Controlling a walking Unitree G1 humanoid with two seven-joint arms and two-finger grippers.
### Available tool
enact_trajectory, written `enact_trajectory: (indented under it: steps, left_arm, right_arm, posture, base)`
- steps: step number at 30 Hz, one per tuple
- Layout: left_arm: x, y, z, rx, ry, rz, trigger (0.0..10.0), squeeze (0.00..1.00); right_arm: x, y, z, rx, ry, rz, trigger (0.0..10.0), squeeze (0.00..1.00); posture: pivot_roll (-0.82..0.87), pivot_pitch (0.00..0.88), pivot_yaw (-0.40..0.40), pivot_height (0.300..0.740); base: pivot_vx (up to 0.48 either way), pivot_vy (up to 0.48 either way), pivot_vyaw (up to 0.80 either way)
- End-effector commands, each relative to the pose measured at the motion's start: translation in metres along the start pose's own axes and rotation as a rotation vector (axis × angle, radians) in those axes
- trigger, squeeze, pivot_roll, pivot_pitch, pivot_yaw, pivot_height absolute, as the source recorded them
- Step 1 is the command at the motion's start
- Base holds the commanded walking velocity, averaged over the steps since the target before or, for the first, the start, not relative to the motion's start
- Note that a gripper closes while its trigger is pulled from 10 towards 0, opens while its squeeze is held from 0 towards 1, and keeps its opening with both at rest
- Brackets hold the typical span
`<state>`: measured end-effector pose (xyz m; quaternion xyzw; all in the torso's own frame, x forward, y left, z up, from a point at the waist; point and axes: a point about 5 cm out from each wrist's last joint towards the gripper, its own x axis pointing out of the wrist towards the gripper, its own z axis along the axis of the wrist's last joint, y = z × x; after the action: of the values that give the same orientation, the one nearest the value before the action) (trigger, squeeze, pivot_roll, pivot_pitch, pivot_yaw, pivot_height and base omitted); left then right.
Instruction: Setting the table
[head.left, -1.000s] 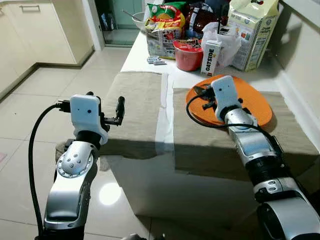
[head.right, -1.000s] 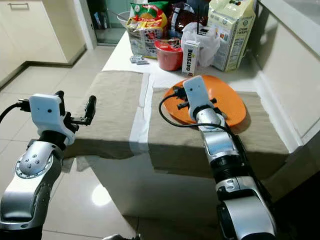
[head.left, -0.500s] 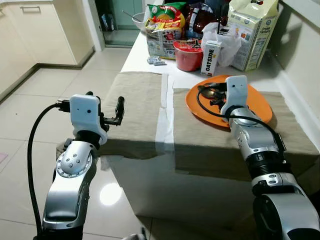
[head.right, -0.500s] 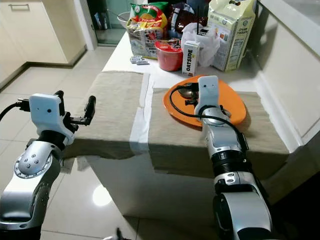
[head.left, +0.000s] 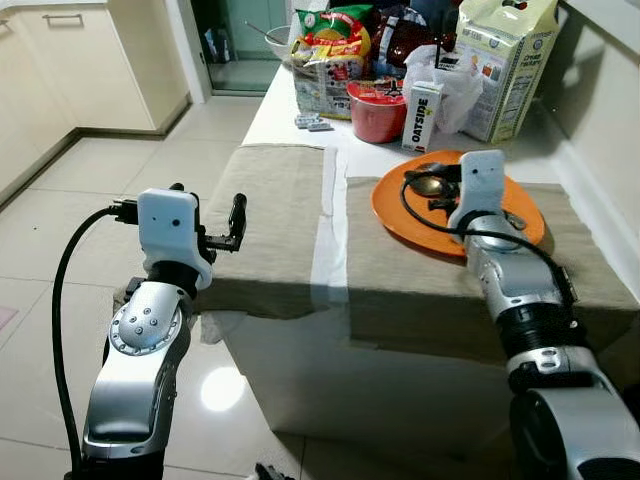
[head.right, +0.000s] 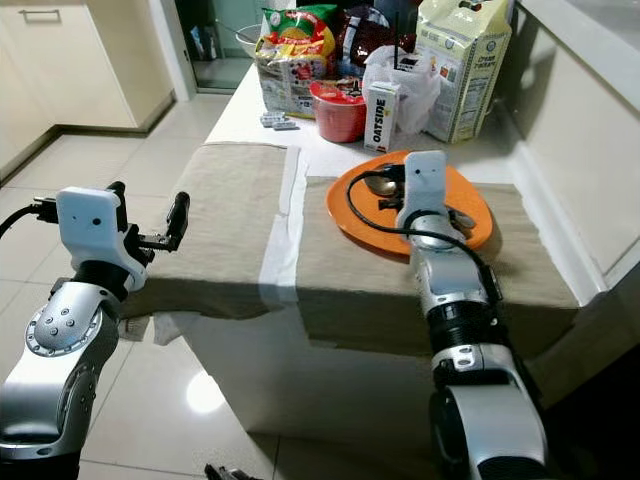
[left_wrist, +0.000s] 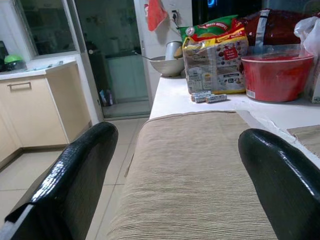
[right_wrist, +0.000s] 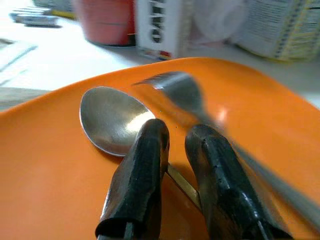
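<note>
- On the right beige woven placemat (head.left: 400, 265) sits the round orange plate (head.left: 395, 205), far edge near the OATSIDE carton (head.left: 421, 117).
- Right gripper (right_wrist: 176, 150) is over the plate, fingers pinched on the thin handle of the shiny metal spoon (right_wrist: 110, 117); a metal fork (right_wrist: 182, 90) lies just beside.
- Left gripper (left_wrist: 175, 165) hangs wide apart at the left placemat's (head.left: 270, 215) near-left edge, floor open beside it.
</note>
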<state>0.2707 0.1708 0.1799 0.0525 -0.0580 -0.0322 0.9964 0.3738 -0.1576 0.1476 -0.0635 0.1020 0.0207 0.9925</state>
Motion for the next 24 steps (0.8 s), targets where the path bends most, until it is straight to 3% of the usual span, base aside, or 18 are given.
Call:
enact_trajectory:
  steps: [1, 8, 20, 23, 24]
  left_arm:
    - [0.002, 0.002, 0.009, 0.011, -0.028, -0.003, 10.0, 0.0]
    - [0.002, 0.003, 0.01, 0.015, -0.031, -0.001, 10.0, 0.0]
    - [0.002, 0.005, 0.011, 0.02, -0.036, 0.002, 10.0, 0.0]
    - [0.002, 0.006, 0.011, 0.023, -0.037, 0.003, 10.0, 0.0]
    - [0.003, 0.006, 0.012, 0.025, -0.038, 0.004, 10.0, 0.0]
  right_arm:
    - [-0.004, 0.009, -0.028, -0.005, 0.126, 0.035, 10.0, 0.0]
    - [-0.017, 0.027, -0.04, -0.016, 0.154, 0.102, 10.0, 0.0]
    - [-0.023, 0.022, -0.033, -0.042, 0.143, 0.099, 10.0, 0.0]
    - [-0.025, 0.024, -0.028, -0.058, 0.116, 0.109, 10.0, 0.0]
    - [-0.024, 0.025, -0.019, -0.079, 0.056, 0.104, 10.0, 0.0]
  posture:
    - [-0.07, 0.0, 0.09, 0.74]
    - [-0.07, 0.0, 0.087, 0.74]
    - [-0.08, 0.0, 0.079, 0.74]
    - [-0.08, 0.0, 0.079, 0.74]
    - [-0.08, 0.0, 0.079, 0.74]
  base:
    - [0.0, 0.0, 0.0]
    - [0.0, 0.0, 0.0]
    - [0.0, 0.0, 0.0]
    - [0.0, 0.0, 0.0]
    - [0.0, 0.0, 0.0]
